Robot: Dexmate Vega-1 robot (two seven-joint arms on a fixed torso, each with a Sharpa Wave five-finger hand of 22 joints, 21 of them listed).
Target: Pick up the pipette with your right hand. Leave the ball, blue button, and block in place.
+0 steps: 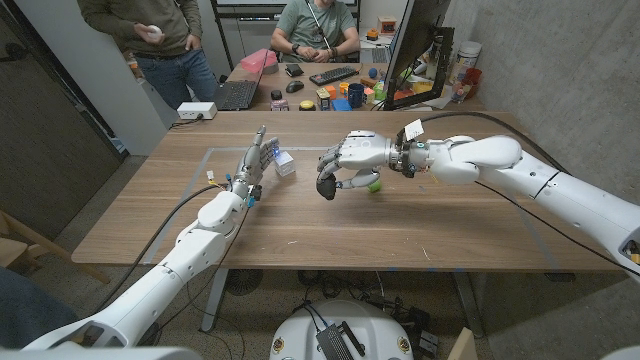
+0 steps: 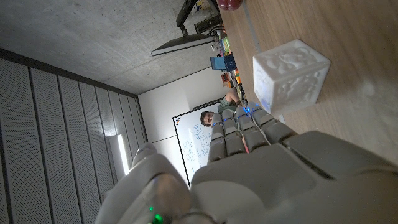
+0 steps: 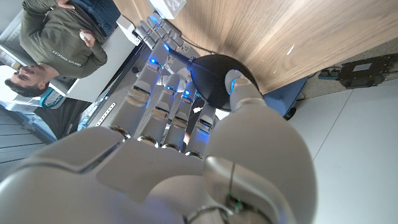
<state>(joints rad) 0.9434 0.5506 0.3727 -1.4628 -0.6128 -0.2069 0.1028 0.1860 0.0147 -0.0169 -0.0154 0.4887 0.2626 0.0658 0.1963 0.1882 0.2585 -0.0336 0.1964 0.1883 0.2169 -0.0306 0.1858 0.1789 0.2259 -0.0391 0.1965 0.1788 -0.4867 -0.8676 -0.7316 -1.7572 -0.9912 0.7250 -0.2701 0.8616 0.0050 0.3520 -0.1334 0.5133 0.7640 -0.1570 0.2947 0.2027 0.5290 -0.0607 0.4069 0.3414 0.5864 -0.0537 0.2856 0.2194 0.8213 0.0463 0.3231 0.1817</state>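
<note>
Pipette (image 1: 326, 187): caught in the right hand (image 1: 350, 160), near the middle of the table (image 1: 400, 230), black rounded bulb poking out below the curled fingers. Seen close in the right wrist view as a dark dome (image 3: 217, 78) ringed by fingertips. Cannot tell whether clear of the wood or just touching it; stem too hidden to make out.

Probably very light, with a soft, squeezable bulb and a thin stiff stem. Likely smooth and apt to slip or swivel if pinched at one spot. Best taken around the neck where bulb meets stem, or gently around the bulb itself. Too hard a squeeze would collapse the bulb.

Right hand: fingers curled narrow around the bulb, thumb closing from the opposite side, wrist level, palm turned toward the robot's left.

Green ball (image 1: 375, 185): on the table just beside that hand, under the wrist side. Worth minding, since a small nudge would set it rolling.

White block (image 1: 286, 163): near the pipette, on the robot's left of it, just beside the left hand (image 1: 255, 163). Patterned faces plain in the left wrist view (image 2: 291, 74).

Left hand: upright, fingers straight, holding nothing. Contact with the block cannot be told.
</note>
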